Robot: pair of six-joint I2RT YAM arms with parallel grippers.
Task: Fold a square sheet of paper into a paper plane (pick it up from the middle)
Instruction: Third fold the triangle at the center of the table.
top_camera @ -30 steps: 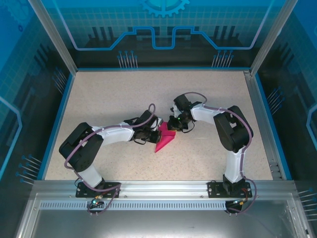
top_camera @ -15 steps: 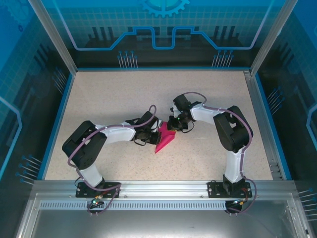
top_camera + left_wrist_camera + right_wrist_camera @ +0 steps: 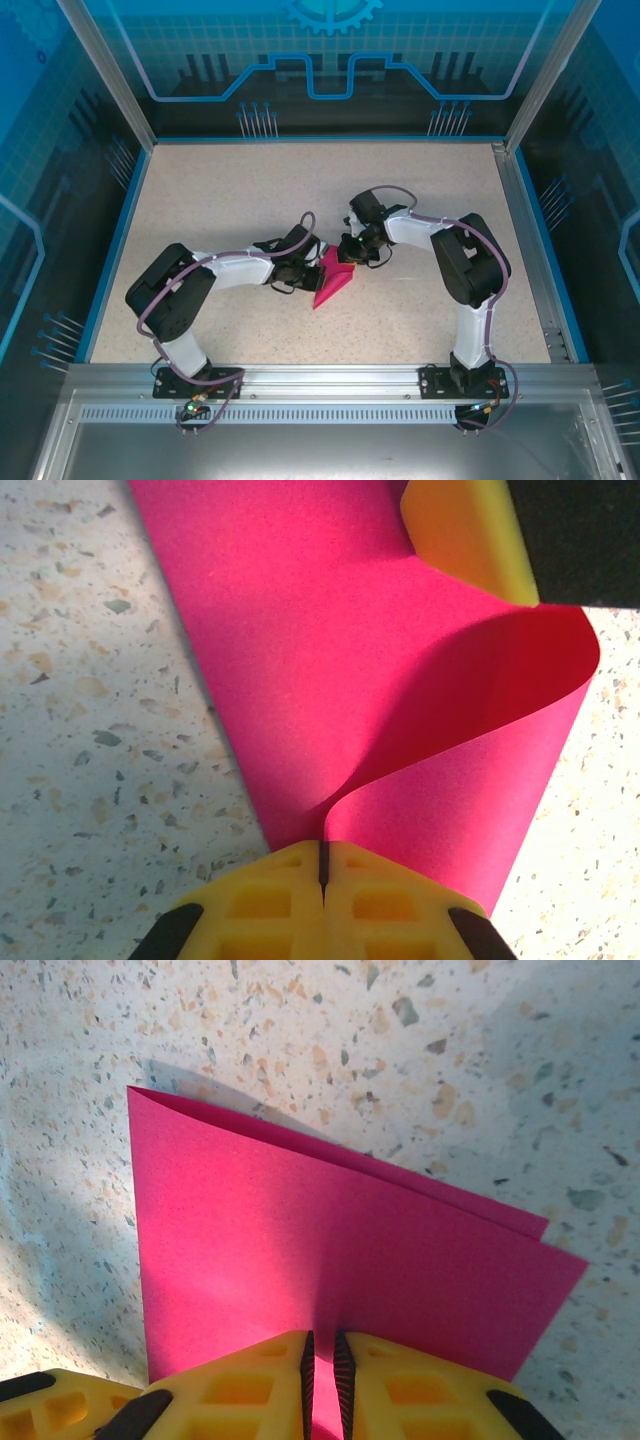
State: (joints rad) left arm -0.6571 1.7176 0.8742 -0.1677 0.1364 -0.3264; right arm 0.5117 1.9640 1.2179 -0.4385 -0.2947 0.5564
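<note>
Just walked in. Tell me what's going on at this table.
Both arms are folding the square sheet of paper in the middle of the table. The left gripper is shut on a curled-over part of it; the right gripper is slightly open over the doubled layers on the opposite side. It is folded over, not yet a plane.
</note>
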